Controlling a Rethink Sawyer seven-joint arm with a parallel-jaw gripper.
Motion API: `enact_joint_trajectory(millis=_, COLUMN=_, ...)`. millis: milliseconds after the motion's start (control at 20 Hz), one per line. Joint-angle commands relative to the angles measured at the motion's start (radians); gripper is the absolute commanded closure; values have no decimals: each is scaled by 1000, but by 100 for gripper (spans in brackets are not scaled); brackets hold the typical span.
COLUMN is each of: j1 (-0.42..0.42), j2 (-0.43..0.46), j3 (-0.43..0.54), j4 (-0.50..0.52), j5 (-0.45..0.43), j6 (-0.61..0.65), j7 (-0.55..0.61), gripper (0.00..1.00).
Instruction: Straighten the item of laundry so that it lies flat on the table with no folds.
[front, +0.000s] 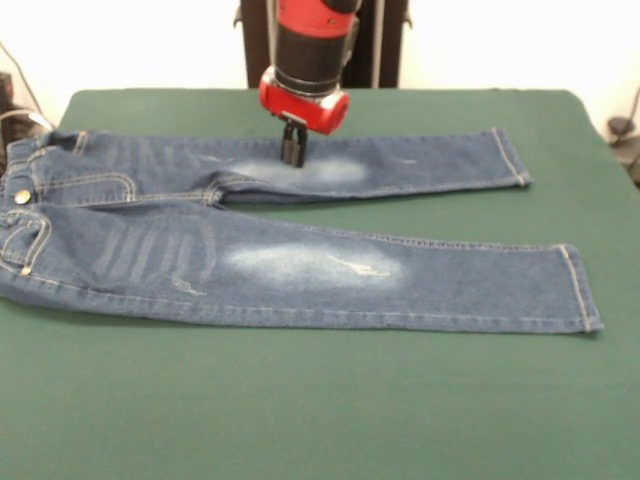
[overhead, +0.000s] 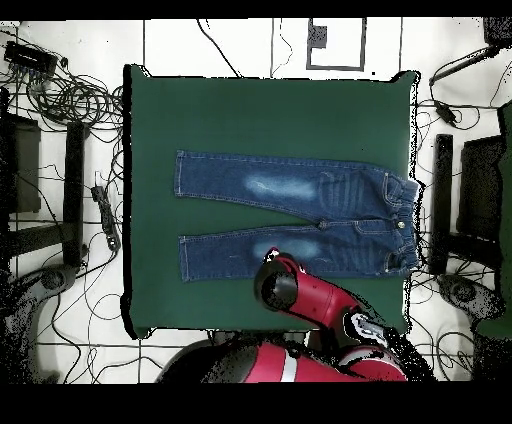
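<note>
The small blue denim jeans (front: 290, 250) with faded whitish thigh patches are lying spread across the middle of the dark green cloth-topped table (front: 320, 410), both legs stretched out side by side and slightly apart, the waistband reaching toward one short edge of the table. The red and black arm's gripper (front: 292, 150) is standing upright on the pale thigh patch of the leg nearer the robot, its dark fingertips drawn close together and touching or nearly touching the denim; whether they are pinching cloth I cannot tell. The jeans are already looking almost flat, so the job seems nearly finished: only slight rumpling near the crotch and pockets appears left to smooth.
</note>
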Motion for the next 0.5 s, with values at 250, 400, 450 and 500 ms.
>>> enact_joint_trajectory(millis=250, j1=67, j2=231, j3=116, j4=37, j5=140, j6=-163, j7=324, gripper=100)
enact_joint_trajectory(millis=400, j1=79, j2=232, j3=138, j4=67, j5=176, j6=-189, j7=354, gripper=100)
enact_joint_trajectory(millis=450, j1=77, j2=237, j3=148, j4=73, j5=184, j6=-202, j7=360, gripper=100)
enact_joint_trajectory(millis=500, j1=81, j2=248, j3=156, j4=77, j5=198, j6=-227, j7=374, gripper=100)
